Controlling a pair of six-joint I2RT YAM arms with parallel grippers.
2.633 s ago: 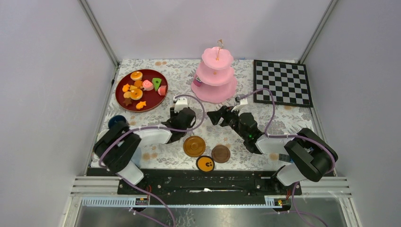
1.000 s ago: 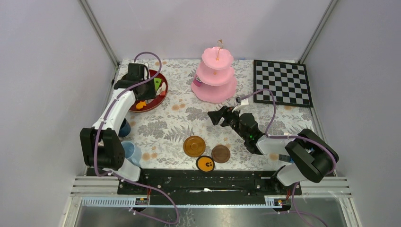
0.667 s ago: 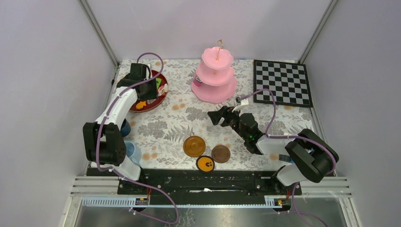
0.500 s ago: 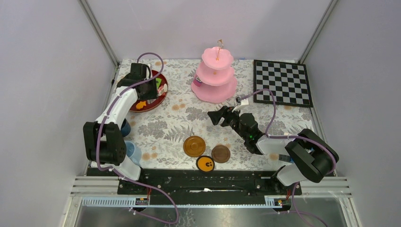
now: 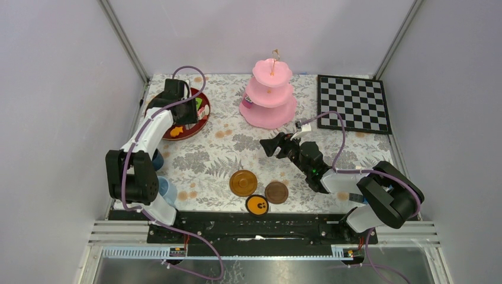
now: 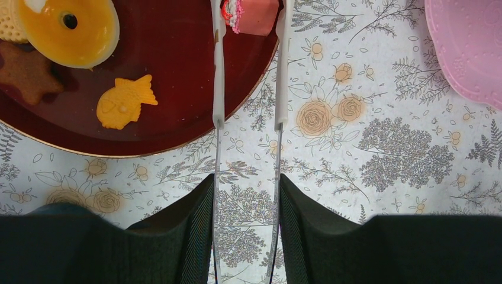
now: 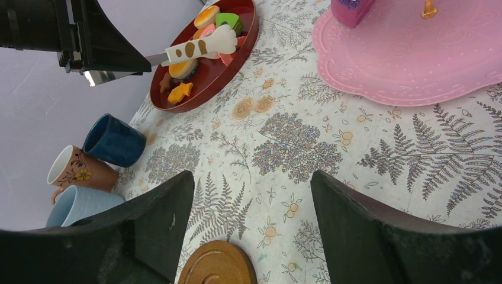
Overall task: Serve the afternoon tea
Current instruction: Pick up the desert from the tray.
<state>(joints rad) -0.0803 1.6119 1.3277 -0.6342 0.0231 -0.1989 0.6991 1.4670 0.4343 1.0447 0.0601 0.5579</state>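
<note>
Grey walls stand round a surface (image 5: 237, 151) covered with a flowery cloth. At the back, in the middle, is the pink cake stand (image 5: 269, 97) with three layers. One small pink and purple treat (image 7: 350, 9) sits on its bottom layer. A chessboard (image 5: 353, 103) lies in the back right corner.

The red plate (image 6: 171, 59) is at the back left. The left claw (image 6: 247, 195) is over its edge. It is partly closed and squeezes a pair of tongs (image 6: 218, 89) with paw-shaped ends. The tong tips sit on both sides of a pink cake (image 6: 253, 8) near the plate's rim, right against it. I cannot tell if the cake rests on the plate. An orange fish cookie (image 6: 124, 105), a round orange treat (image 6: 68, 26) and the brown star biscuit (image 6: 23, 71) lie on the plate.

The right claw (image 7: 251, 183) hangs above the middle of the surface, open wide, with nothing in it.

Near the front edge lie a light brown saucer (image 5: 243, 183), a dark brown saucer (image 5: 276, 192) and a black and orange disc (image 5: 257, 205), close together. On the left side a dark-blue cup (image 7: 113, 140), a brown flowered cup (image 7: 77, 170) and a light-blue cup (image 7: 80, 204) are bunched together.
</note>
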